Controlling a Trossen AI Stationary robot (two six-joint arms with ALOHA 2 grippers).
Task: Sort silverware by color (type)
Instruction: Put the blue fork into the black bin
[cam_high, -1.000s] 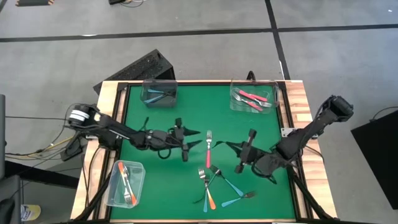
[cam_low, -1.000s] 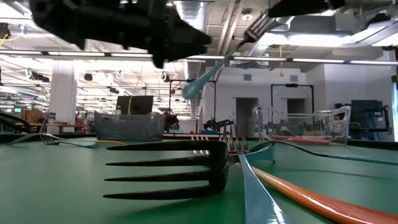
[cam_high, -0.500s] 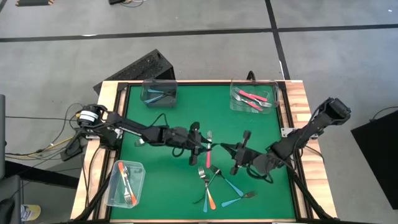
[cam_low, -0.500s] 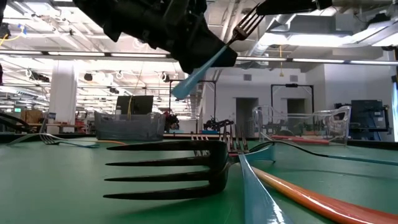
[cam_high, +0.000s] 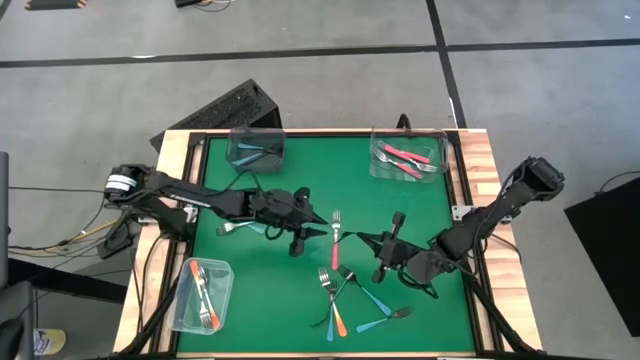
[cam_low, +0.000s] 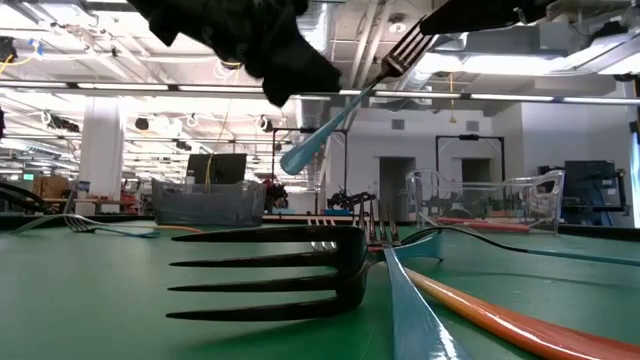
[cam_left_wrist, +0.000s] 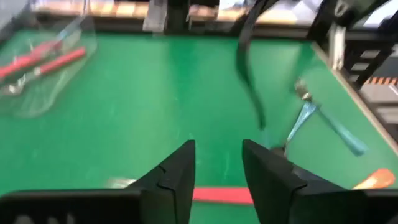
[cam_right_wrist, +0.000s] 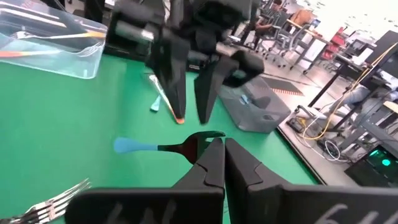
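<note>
Your right pincer (cam_right_wrist: 214, 163) is clenched on a blue-handled fork (cam_right_wrist: 158, 146) at its tines, holding it clear above the green table (cam_high: 270, 285) near the middle, handle end pointing toward your left arm. Your left pincer (cam_high: 298, 232) hangs just beside that handle, fingers (cam_left_wrist: 180, 171) parted and nothing between them; in the left wrist view a pink fork (cam_high: 335, 240) lies on the table right under the gap. From the low view the blue fork slants in the air with its tines up at the right pincer and a dark pincer mass close by its handle tip. Loose forks (cam_high: 345, 295), orange and blue among them, lie crossed in a small heap on the table's near side, in front of the right pincer. Far corners: one clear container (cam_high: 256, 150) with blue forks, another (cam_high: 408, 155) with pink ones. Near left corner: a third container (cam_high: 202, 295) with orange-handled forks.
</note>
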